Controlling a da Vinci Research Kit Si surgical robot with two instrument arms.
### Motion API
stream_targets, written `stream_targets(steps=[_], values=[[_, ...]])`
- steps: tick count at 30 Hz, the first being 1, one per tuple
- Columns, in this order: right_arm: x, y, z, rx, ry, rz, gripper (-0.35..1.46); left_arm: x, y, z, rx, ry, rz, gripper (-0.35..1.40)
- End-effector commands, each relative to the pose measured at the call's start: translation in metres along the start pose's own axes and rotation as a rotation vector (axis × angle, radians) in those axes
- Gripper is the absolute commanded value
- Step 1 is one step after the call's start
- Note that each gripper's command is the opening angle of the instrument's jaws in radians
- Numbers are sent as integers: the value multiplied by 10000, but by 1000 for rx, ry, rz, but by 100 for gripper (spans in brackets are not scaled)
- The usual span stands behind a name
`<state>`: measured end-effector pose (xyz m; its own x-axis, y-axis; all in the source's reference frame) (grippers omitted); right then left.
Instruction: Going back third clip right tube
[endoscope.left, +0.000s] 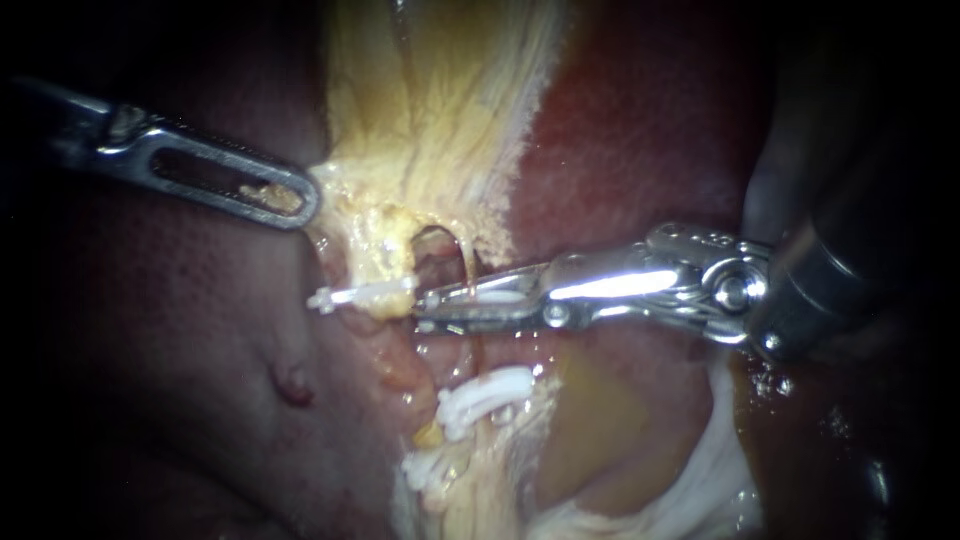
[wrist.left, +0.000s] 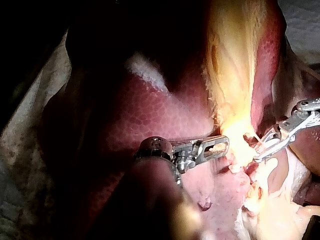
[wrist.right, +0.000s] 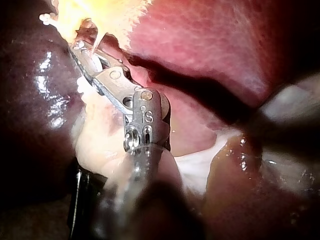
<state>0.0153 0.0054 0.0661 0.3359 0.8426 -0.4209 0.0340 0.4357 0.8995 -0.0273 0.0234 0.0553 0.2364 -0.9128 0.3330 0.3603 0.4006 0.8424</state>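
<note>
Closest to the lens, my right instrument (endoscope.left: 425, 310) comes in from the right, its jaws slightly apart and holding a white clip, tips just beside another small white clip (endoscope.left: 360, 295). That clip lies across a soft yellow tube (endoscope.left: 385, 265); I cannot tell which tube it is. Two more clips (endoscope.left: 485, 393) sit lower down. My left instrument (endoscope.left: 295, 200) has its jaws clamped on yellow fatty tissue (endoscope.left: 440, 120) beside the dark red liver (endoscope.left: 640, 130). The clip looks light and stiff, while the tube looks wet, slippery and easy to tear. I judge neither should be grasped; hold only fatty tissue, apart from the clips. No dish or tray shows.
</note>
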Motion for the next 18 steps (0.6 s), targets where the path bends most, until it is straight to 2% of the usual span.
stream_targets(steps=[1, 7, 8, 11, 14, 18], values=[[0, 0, 0, 0, 0, 0, -35, 0, 0, 0, 0, 0, 0, -35], [0, 1, 1, 4, 8, 0, -35, 0, 0, 0, 0, 0, 0, -35], [0, 1, 2, 8, 9, 5, -26, 0, 0, 0, 0, 0, 0, -35], [0, 3, 7, 5, 13, -49, 13, 0, 0, 1, -1, -1, 0, -35], [-2, 5, 12, 3, 12, -87, 29, 0, 0, 1, -1, -1, 0, -35], [-4, 7, 19, -2, 13, -113, 39, 0, 0, 1, -1, -1, 0, -35]])
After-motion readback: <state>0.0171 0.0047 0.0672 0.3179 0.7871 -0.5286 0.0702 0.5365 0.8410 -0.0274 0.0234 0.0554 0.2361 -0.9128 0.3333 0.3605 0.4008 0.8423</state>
